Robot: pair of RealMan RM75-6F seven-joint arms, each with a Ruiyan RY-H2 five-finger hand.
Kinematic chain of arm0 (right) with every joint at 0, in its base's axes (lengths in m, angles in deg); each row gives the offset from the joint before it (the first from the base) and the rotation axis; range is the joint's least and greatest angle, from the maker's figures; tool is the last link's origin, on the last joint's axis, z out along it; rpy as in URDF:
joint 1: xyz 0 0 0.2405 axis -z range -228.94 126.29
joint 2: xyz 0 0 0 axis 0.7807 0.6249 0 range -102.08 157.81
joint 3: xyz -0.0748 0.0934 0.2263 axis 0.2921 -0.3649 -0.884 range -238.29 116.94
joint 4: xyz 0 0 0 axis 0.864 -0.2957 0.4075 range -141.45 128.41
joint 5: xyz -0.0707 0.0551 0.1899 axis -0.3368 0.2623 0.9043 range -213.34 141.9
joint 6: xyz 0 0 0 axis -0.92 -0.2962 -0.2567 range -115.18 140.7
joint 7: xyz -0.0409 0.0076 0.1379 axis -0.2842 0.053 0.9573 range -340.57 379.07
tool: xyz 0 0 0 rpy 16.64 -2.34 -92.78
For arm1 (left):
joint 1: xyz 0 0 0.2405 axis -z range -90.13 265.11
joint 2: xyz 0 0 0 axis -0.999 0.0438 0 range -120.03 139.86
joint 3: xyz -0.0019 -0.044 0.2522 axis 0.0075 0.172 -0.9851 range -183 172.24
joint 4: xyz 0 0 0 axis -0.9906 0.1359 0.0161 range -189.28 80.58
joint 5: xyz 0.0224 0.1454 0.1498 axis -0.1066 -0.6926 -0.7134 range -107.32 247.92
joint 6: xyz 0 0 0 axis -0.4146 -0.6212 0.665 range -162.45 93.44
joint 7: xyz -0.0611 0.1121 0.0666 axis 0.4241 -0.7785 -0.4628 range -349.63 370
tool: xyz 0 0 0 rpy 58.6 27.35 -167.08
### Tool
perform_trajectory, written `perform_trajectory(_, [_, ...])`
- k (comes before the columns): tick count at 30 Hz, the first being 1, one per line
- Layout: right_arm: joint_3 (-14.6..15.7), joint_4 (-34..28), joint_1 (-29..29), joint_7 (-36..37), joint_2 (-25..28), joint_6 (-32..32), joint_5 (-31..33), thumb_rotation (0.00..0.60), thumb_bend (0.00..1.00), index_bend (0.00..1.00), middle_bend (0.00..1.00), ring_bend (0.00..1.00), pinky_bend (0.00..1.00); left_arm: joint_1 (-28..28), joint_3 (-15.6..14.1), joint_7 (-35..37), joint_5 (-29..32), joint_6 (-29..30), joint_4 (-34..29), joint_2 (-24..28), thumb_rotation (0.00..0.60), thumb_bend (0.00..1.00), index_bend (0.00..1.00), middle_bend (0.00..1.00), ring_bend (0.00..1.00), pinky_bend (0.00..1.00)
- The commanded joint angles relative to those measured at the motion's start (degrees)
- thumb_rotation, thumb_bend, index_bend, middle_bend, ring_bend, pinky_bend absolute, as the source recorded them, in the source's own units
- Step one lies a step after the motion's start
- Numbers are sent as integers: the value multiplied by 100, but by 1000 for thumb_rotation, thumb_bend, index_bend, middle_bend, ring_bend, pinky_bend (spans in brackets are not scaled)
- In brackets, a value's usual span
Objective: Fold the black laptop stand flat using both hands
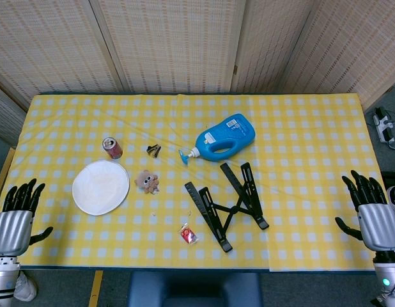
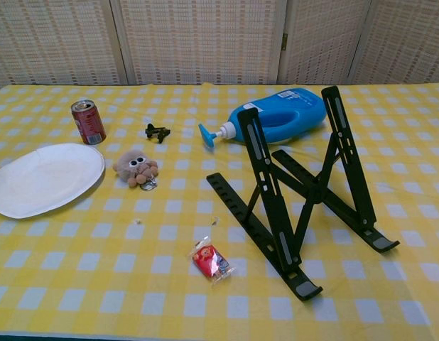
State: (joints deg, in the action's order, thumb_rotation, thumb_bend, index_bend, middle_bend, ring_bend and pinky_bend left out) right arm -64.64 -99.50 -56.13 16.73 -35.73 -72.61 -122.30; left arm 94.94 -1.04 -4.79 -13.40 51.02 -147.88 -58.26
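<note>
Head view: stand (image 1: pixel 227 204) upright, unfolded, near tabletop (image 1: pixel 300 128) front edge. My left hand (image 1: pixel 16 216) and right hand (image 1: pixel 374 214) empty, fingers spread, at opposite side edges. Recommend gripping both legs evenly, then collapsing.

The unfolded laptop stand (image 1: pixel 226 204) stands between two open hands.

Even, bright, diffuse overhead light in both views; no hard glare. Shadows soft and short: a faint one under the laptop stand (image 2: pixel 305 192), a thin rim beside the plate (image 2: pixel 42 177). Small highlights on the blue bottle (image 2: pixel 280 114) and can (image 2: pixel 88 121). Head view slightly soft, mild barrel bend at table edges; chest view sharper, foreground cloth a little blurred
</note>
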Motion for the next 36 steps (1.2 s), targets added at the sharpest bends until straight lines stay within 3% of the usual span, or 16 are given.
perform_trajectory(1, [2,-14,-7,-5,-3,16,2,600,254,0,0,1,0,10,1,-11,2,-10,24,-20,600,148,0,0,0,0])
perform_trajectory(17, [72,-147,-157,338,8,302,-107,600,254,0,0,31,0,-24,-28,111,-62,58,66,-35,600,148,0,0,0,0])
perform_trajectory(27, [154,-241,-688,1265,35,1330,-88,600,254,0,0,61,47,-36,-52,161,-108,72,73,-24,600,149,0,0,0,0])
perform_trajectory(36, [223,-11,-1301,2941,-148,2382,-117,600,276,0,0,68,97,-39,-81,200,-122,41,101,-35,600,148,0,0,0,0])
